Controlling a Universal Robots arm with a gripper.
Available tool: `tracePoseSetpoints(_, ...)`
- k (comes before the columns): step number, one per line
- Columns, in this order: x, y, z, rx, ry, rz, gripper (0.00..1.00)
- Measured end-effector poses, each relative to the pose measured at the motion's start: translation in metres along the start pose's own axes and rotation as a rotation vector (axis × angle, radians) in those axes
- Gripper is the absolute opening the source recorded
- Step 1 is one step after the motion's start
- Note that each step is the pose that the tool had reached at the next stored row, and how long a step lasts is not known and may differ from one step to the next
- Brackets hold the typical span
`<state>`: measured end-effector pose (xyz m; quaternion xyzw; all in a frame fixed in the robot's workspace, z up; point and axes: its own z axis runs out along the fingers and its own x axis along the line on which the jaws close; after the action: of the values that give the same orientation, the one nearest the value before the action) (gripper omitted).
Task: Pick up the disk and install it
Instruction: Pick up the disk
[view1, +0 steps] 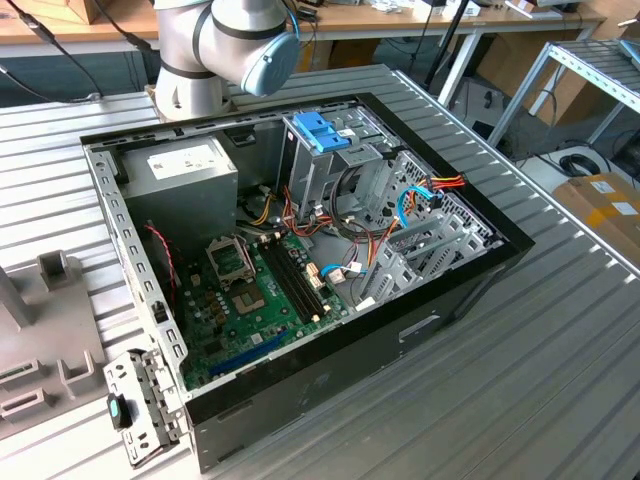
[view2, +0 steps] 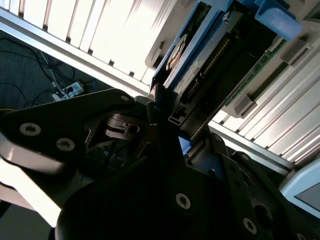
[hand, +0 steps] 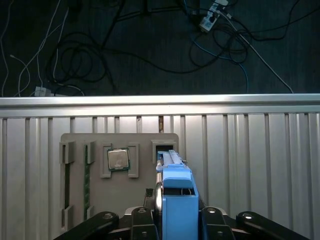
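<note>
In the first wrist view the disk (hand: 177, 200) stands edge-on, its bright blue carrier rail facing the camera. My gripper (hand: 177, 222) is shut on it, with dark fingers (hand: 145, 220) on either side. The disk's far end lies over a slot (hand: 164, 146) of a grey holder plate (hand: 120, 195); I cannot tell whether it still sits in that slot. In the second wrist view the disk (view2: 200, 47) shows a metal face and connector edge between blue rails, clamped at its near end by the gripper (view2: 167, 120).
The holder plate carries a processor chip (hand: 118, 159) and memory sticks (hand: 86, 185). Beyond the table edge (hand: 160, 102) lie floor cables. The open computer case (view1: 330, 390) holds a drive cage with a blue latch (view1: 322, 130) and a grey power-supply box (view1: 185, 170).
</note>
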<state>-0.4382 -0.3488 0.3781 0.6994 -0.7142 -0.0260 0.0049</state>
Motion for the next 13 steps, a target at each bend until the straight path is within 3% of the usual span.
tracePoseSetpoints(13,-0.0002,0.0003,-0.0082,0.0,0.0,0.0,0.37)
